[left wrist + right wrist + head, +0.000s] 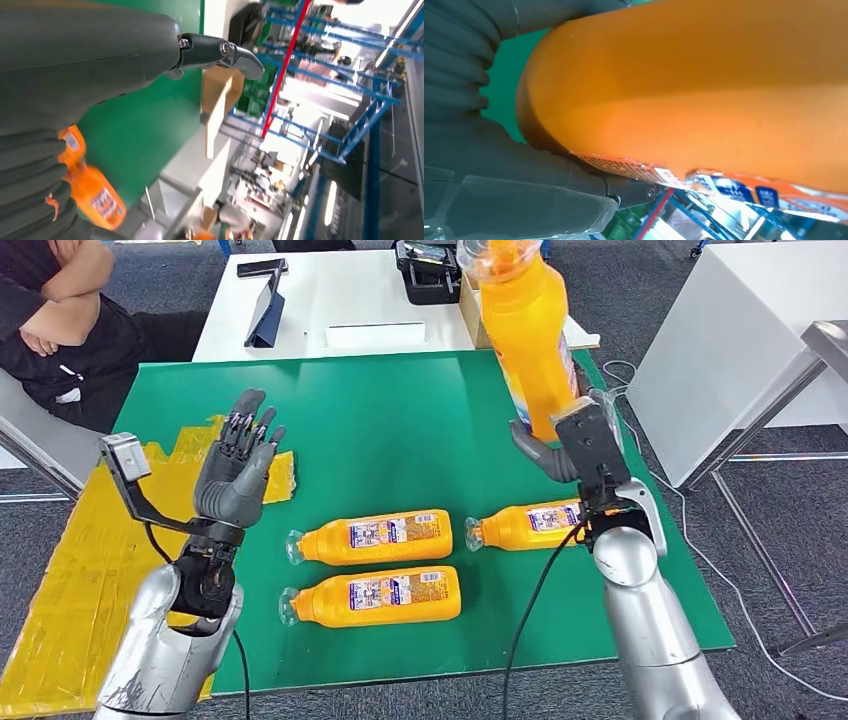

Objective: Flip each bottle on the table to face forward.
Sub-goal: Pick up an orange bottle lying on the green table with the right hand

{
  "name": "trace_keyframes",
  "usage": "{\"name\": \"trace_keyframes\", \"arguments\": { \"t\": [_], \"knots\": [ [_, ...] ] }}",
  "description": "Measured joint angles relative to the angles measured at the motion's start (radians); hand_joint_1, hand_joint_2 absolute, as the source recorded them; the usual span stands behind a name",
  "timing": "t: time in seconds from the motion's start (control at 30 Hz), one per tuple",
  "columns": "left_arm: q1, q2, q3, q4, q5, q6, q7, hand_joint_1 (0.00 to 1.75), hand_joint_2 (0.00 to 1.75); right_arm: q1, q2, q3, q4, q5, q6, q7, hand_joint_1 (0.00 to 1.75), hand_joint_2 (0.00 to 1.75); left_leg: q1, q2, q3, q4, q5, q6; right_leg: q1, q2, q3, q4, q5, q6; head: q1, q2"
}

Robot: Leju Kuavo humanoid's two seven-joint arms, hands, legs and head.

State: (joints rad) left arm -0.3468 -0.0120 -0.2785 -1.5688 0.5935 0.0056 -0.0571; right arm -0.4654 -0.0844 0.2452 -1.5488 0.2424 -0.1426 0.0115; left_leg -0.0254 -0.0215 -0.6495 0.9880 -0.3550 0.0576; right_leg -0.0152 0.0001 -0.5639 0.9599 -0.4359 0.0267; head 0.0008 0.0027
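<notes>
We have one bottle [528, 335] up in the air over the far right part of the table [400, 420], held upright, cap end up, by our right hand [565, 445], whose fingers wrap its lower body; the right wrist view shows the orange body pressed against the palm, with a label edge peeling into sight on one side. Three more bottles lie on their sides on the green mat, caps toward our left: a middle bottle [375, 536], a near bottle [378, 599] just in front of it, and a right bottle [528, 524] partly behind our right arm. All three show their printed labels upward. Our left hand [238, 468] is raised over the left side of the mat, fingers spread, holding nothing.

We judge that we are mid-flip on the lifted bottle. Next we need to turn it about its long axis so its front label faces up, then lay it on free mat beyond the others without knocking the right bottle. Beyond the mat stands a white desk [330, 300], with a seated person [60, 330] at far left.
</notes>
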Motion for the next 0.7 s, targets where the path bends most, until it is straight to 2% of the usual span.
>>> {"name": "trace_keyframes", "arguments": {
  "t": [0.33,0.7],
  "knots": [
    [-0.023,-0.029,-0.046,0.01,0.014,0.016,0.002,0.0,1.75,-0.035,0.049,0.023,0.079,0.015,-0.017,0.016,1.75,1.75,0.0,0.0,-0.002,0.0,0.0,0.0,0.0,0.0,-0.001,0.0,0.0,0.0,0.0,0.0],
    [-0.075,-0.075,-0.139,0.009,-0.104,0.101,-0.018,0.0,1.75,-0.115,0.107,0.058,0.2,0.096,-0.028,0.053,1.75,1.75,0.0,0.0,-0.002,0.0,0.0,0.0,0.0,0.0,-0.002,0.0,0.0,0.0,0.0,0.0]
  ]
}}
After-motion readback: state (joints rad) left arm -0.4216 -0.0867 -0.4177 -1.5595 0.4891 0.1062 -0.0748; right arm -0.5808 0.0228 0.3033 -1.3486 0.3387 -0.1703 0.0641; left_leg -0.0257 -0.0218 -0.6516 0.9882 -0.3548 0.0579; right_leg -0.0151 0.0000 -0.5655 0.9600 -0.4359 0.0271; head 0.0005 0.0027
